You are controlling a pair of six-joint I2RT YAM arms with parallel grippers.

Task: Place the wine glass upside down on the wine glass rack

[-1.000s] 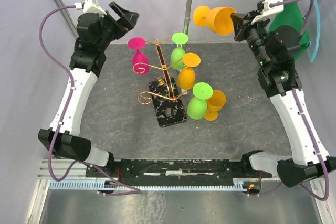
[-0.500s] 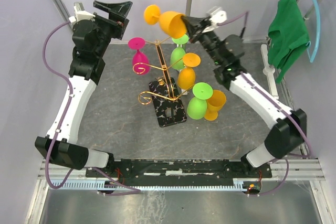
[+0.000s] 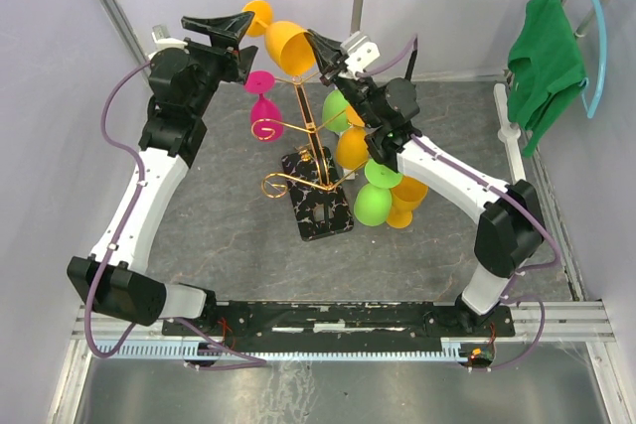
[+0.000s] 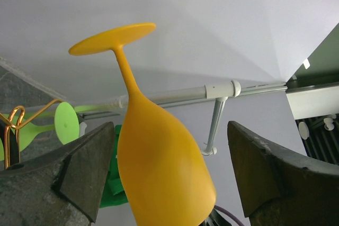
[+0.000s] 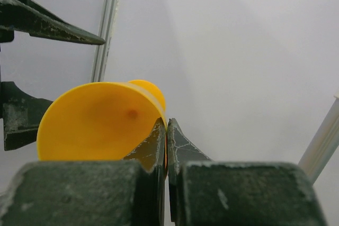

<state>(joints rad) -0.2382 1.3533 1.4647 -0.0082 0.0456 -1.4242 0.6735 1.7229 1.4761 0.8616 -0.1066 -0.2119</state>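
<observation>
— From the top camera, where is the glass?

— The orange wine glass (image 3: 283,44) is up in the air behind the top of the gold wine glass rack (image 3: 305,121). It lies nearly sideways, foot toward the left arm. The right gripper (image 3: 320,51) has it by the rim. It isn't hung yet. Other glasses (image 3: 375,204) hang from the rack, but the lower left scrolls (image 3: 266,130) look free.

— And the left wrist view?

— The left gripper (image 4: 169,152) is spread wide, with the bowl between its fingers (image 4: 85,178). Neither finger touches it, as far as I can tell.

— And the right wrist?

— The jaws are pinched almost together on the bowl's lip, one inside and one outside. I'd say the lifting is done. What's left is turning the glass foot-up, perhaps with a handover first, and sliding its foot onto a scroll.
</observation>
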